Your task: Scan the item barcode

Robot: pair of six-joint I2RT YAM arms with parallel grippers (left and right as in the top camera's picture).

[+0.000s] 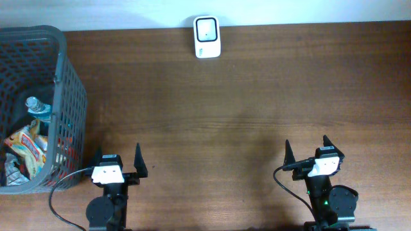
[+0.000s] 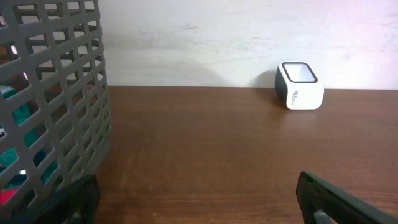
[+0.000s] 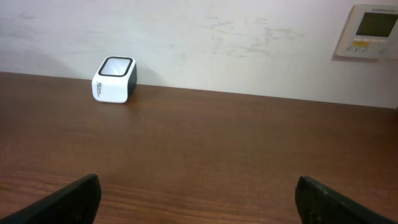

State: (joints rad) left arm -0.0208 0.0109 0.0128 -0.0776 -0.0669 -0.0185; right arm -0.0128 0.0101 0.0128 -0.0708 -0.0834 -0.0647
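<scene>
My left end effector [image 1: 117, 158] stands wide with nothing between its fingers, well above the tabletop [image 1: 212, 109] at 7 o'clock. My right end effector [image 1: 307, 149] is just as wide and empty at 5 o'clock.

Near my left side, toward 10 o'clock, rises the grey basket [image 1: 61, 61], and that is where I expect trouble. If I reach in, a finger could catch the lattice wall and drag or tip the basket. It could also close on two crowded items at once. The snack packet [image 1: 27, 144] looks crinkly and may fold so that its code hides, and the bottle [image 1: 35, 106] may roll in my grip.

The items lie jumbled inside the basket: a clear bottle with a blue band and some bright wrappers. I see no barcode from here. The scanner [image 1: 207, 36], a small white box with a dark window, sits at 12 o'clock by the far edge, well apart from the basket.
</scene>
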